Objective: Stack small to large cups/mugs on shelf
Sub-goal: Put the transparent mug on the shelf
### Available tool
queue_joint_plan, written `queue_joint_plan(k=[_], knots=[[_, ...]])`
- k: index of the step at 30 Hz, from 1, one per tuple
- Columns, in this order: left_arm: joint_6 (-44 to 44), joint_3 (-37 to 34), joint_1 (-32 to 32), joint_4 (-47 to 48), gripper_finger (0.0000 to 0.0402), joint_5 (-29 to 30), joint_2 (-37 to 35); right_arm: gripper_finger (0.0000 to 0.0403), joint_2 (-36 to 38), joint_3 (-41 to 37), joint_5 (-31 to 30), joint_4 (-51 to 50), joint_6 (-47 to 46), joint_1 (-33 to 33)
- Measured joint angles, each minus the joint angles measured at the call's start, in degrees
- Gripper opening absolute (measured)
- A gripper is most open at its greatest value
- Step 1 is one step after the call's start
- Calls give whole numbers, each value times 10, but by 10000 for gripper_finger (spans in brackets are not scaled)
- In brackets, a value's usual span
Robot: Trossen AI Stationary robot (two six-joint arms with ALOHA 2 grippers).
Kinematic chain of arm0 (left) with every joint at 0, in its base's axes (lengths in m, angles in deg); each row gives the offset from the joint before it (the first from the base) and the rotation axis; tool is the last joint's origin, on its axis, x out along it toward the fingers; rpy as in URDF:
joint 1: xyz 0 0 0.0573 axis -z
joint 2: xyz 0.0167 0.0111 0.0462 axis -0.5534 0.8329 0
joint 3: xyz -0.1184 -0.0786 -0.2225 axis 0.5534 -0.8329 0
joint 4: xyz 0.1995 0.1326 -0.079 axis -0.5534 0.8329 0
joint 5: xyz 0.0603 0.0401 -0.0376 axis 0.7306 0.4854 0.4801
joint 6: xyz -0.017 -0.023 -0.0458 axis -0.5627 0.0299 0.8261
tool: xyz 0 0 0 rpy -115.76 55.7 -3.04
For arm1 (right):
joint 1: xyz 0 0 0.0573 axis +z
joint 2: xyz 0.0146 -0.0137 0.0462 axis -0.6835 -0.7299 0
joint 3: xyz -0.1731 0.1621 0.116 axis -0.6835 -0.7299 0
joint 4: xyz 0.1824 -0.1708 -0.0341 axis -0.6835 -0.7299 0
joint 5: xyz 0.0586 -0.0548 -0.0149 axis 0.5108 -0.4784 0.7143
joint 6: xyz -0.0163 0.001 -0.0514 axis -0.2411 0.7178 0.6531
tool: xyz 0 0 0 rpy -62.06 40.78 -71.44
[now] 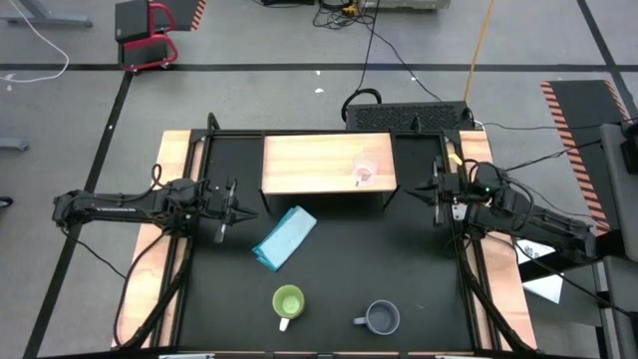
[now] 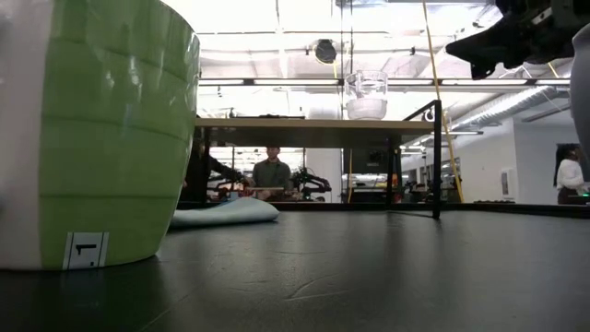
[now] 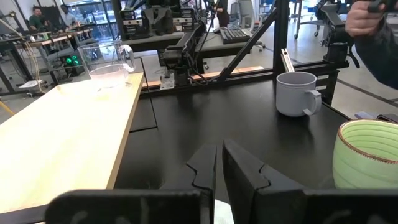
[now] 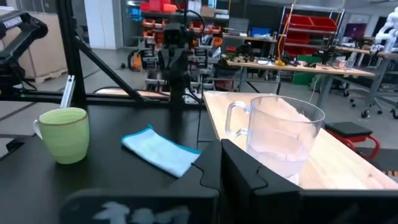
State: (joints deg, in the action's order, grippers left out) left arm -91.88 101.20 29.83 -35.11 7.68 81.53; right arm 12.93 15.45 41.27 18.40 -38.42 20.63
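The clear glass cup stands upright on the right part of the light-wood shelf, seen close in the right wrist view. On the black table near its front edge the lime-green mug and the grey-blue mug stand upright. My left gripper hovers left of the shelf, shut and holding nothing. My right gripper hovers just right of the shelf, level, shut and holding nothing, pointing toward the glass cup.
A light blue folded cloth lies on the table in front of the shelf, between it and the mugs. Wooden strips run along the table's sides. People show in the room behind; a person's hand is beyond the table.
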Motion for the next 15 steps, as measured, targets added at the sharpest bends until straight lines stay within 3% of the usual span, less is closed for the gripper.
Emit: queue_joint_plan(k=[15], knots=[[-1,0,0,-3,31,0,0,0,57,-61,25,44,-23,99]])
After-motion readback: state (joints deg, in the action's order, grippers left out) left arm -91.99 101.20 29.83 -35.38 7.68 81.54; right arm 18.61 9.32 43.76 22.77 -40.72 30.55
